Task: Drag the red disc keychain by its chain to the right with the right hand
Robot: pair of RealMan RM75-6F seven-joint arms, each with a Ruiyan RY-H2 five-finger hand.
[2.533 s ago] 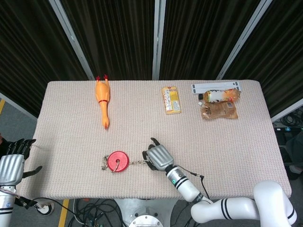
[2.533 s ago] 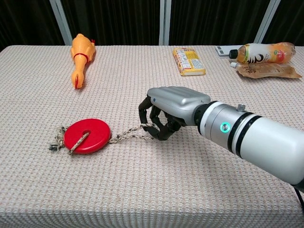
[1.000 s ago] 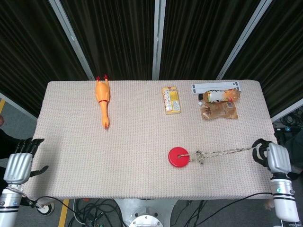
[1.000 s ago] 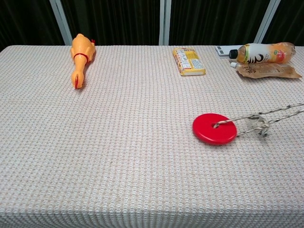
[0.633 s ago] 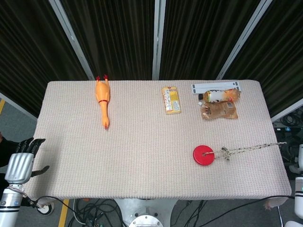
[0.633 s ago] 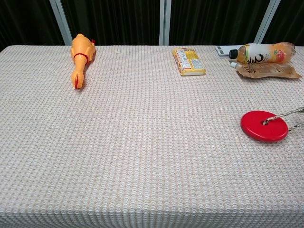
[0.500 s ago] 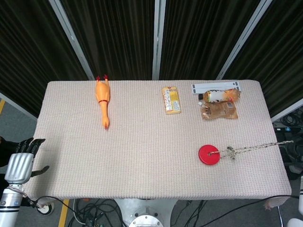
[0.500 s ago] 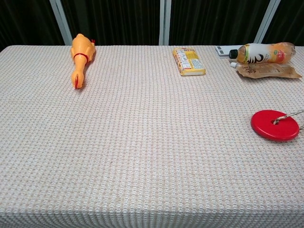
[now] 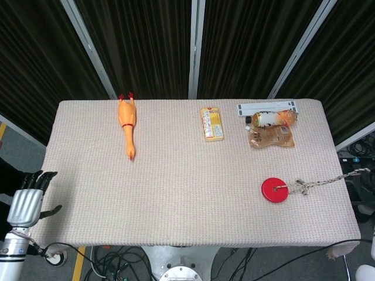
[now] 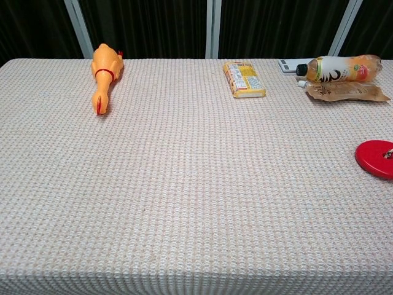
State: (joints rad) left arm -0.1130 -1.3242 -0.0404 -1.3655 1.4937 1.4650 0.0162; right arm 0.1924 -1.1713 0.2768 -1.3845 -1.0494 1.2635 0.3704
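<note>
**Red disc nearing right edge**

Red disc is lying on the table, right of centre, chain running taut past the right edge. Right hand is moving, out of view; its grasp can't be told. Left hand is hanging released, off-table. Risk: further pulling is likely dragging the disc overboard.

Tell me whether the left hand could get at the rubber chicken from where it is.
Probably yes: the left hand is open beside the table's left edge, and only bare cloth lies between it and the rubber chicken. Whether the arm stretches that far is unclear.
</note>
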